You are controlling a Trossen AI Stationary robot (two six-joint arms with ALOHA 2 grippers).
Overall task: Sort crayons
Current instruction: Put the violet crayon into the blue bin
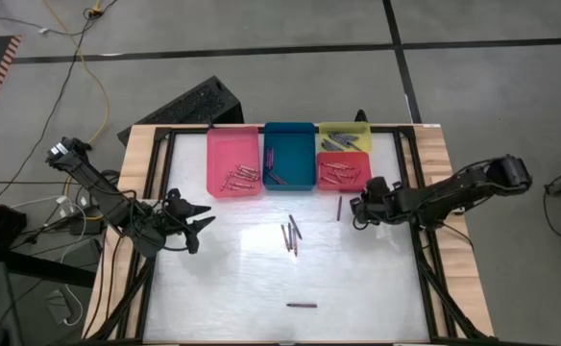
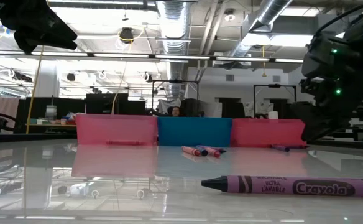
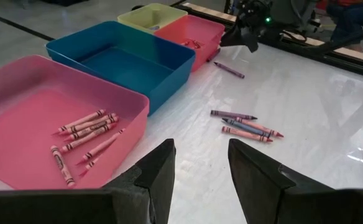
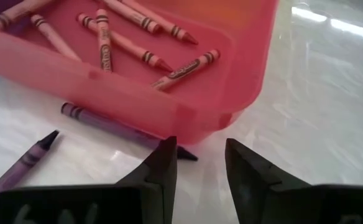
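Several crayons lie on the white table: a small cluster (image 1: pixel 290 235) in the middle, a purple one (image 1: pixel 339 208) in front of the red tray (image 1: pixel 361 179), and a lavender one (image 1: pixel 302 305) near the front edge, close up in the low view (image 2: pixel 293 185). More crayons lie in the pink tray (image 1: pixel 234 178), teal tray (image 1: pixel 273 173) and red tray (image 4: pixel 138 56). My left gripper (image 1: pixel 204 217) is open and empty, left of the cluster (image 3: pixel 247 127). My right gripper (image 1: pixel 355 210) is open and empty, just in front of the red tray, over a purple crayon (image 4: pixel 119 129).
Pink (image 1: pixel 215 144), teal (image 1: pixel 290 128) and red trays stand in a row at the table's far side, with a yellow tray behind the red one. A second purple crayon (image 4: pixel 20 165) lies beside the one by the red tray. Bare white table lies between the cluster and the lavender crayon.
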